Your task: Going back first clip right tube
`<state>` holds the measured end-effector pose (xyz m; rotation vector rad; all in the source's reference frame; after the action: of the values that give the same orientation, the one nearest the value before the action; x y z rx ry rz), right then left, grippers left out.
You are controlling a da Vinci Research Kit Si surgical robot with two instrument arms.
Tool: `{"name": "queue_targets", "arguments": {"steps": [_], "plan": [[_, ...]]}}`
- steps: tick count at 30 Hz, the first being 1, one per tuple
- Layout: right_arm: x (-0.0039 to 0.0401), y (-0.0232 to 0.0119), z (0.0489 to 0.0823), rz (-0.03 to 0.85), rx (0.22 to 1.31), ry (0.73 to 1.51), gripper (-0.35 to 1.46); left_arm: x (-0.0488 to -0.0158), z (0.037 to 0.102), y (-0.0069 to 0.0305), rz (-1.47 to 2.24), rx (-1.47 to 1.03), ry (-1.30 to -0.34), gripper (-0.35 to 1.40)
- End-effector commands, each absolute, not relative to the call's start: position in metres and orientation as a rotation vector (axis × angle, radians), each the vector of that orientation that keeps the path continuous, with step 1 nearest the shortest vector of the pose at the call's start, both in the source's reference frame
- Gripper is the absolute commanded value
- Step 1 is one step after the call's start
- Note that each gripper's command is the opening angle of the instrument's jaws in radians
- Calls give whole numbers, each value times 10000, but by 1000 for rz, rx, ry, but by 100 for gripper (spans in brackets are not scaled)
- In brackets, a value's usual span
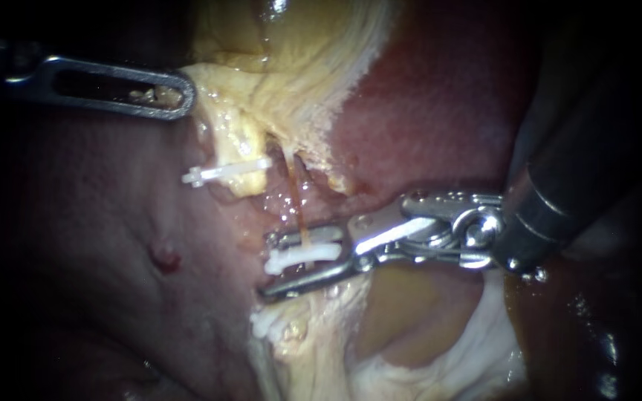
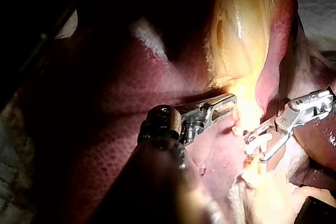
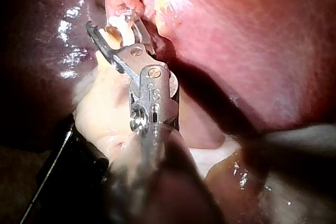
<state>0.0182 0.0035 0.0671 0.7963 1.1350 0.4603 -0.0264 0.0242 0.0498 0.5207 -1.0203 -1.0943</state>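
Right instrument point(image 1: 269, 267) in from the right, jaws apart, straddling the white clip point(image 1: 306, 256) that sits across the thin tube point(image 1: 295, 200) at centre, with a gap showing below the clip. A second clip point(image 1: 224, 172) lies farther off, to the left. Left instrument point(image 1: 176, 95), far left, seems clamped on the gallbladder point(image 1: 291, 67) edge, though only one jaw shows clearly. Liver point(image 1: 447, 96) lies to the right.
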Motion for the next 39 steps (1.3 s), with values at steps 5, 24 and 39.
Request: {"name": "queue_targets", "arguments": {"steps": [5,24,39], "plan": [[169,34,666,397,729,1162,50,-264,498,241,-1094,520,-1020,-35],[78,58,629,244,522,1214,50,-263,498,241,-1094,521,-1020,-35],[53,63,614,238,504,1215,50,-269,501,239,-1093,519,-1021,-35]]}}
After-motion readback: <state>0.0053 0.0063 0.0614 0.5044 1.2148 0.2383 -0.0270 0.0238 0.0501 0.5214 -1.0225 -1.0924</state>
